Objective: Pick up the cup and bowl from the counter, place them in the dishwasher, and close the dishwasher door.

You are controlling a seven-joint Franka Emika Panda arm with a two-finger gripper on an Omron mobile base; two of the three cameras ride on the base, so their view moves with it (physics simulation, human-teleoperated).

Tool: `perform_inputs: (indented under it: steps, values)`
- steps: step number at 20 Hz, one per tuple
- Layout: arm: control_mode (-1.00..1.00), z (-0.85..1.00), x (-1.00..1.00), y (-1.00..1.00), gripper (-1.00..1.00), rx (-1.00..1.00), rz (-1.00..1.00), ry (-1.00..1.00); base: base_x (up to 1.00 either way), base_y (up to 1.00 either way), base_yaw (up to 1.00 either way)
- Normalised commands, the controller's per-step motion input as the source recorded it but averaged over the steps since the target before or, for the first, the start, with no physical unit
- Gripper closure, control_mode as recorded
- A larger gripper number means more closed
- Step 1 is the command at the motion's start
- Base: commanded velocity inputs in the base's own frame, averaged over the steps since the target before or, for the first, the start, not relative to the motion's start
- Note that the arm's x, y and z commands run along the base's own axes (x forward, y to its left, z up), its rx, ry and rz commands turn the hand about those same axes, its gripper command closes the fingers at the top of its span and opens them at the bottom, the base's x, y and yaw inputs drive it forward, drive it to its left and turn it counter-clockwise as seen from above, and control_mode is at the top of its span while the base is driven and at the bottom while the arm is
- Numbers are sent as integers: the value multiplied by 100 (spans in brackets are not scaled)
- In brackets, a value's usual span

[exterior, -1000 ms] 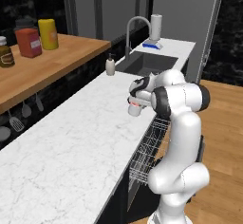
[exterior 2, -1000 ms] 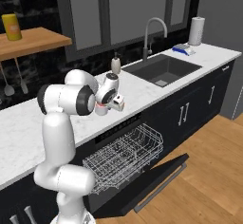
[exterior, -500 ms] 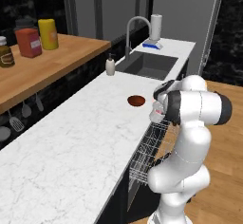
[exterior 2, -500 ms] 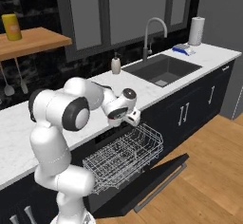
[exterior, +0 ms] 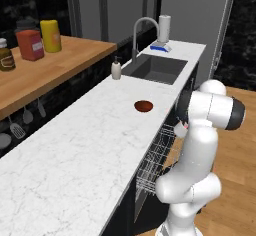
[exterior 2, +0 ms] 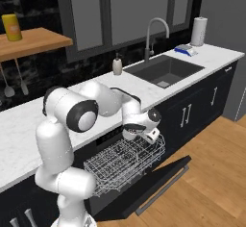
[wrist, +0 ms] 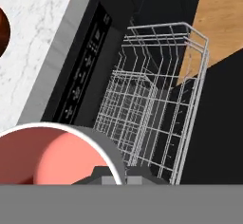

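- The bowl [exterior: 144,106] sits on the tabletop [exterior: 75,150], near its front edge, between the sink [exterior: 156,68] and the robot.
- A soap bottle [exterior: 116,70] stands just beside the sink's corner; the faucet [exterior: 142,30] rises behind the sink.
- A paper towel roll [exterior: 164,28] stands at the tabletop's far end, beyond the sink.
- A wooden shelf [exterior: 45,70] runs behind the tabletop and carries jars.
- The dishwasher [exterior 2: 115,173] sits under the tabletop, its wire rack [exterior 2: 125,161] pulled out over the lowered dishwasher door [exterior 2: 153,185].
- The tool [exterior 2: 144,133] hangs over the rack, off the tabletop's front edge, with the cup [wrist: 52,154] at it.
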Motion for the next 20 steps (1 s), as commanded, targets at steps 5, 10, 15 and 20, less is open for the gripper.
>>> perform_inputs:
  steps: [5,10,15,20]
  values:
    - [-100,-67,27,-15,100,16,0,0,0,0,0]
    - [-100,-62,28,2,100,8,0,0,0,0,0]
    - [-100,-58,36,5,100,1,0,0,0,0,0]
    - [-100,-52,50,13,100,0,0,0,0,0,0]
